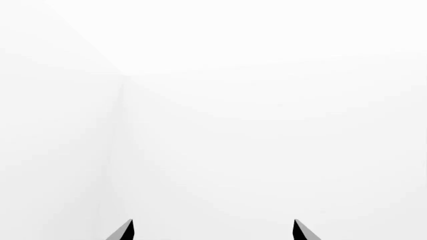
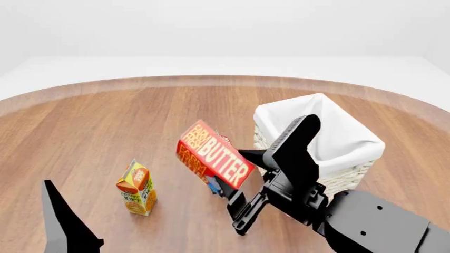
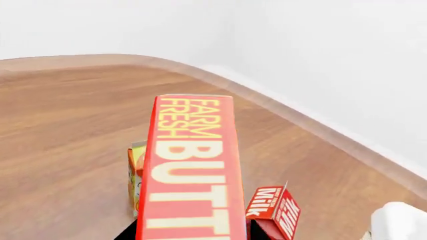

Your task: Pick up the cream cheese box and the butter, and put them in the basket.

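Observation:
The butter (image 2: 214, 154), a red-and-orange box with white "BUTTER" lettering, hangs tilted above the wooden table, just left of the basket (image 2: 351, 176). My right gripper (image 2: 235, 174) is shut on its lower end. In the right wrist view the butter (image 3: 190, 170) fills the middle, with the right gripper (image 3: 192, 232) clamped on both its sides. The basket is white wicker with a white cloth liner. Low at the head view's left edge, my left gripper (image 2: 63, 226) is open. The left wrist view shows that gripper (image 1: 213, 230) with its tips wide apart against a bare white wall. The cream cheese box is hidden.
An orange juice carton (image 2: 137, 188) stands upright on the round wooden table (image 2: 105, 121), left of the held butter. The right wrist view shows a red-and-white milk carton (image 3: 273, 210) below and beside the butter, and the juice carton (image 3: 135, 170) on the other side.

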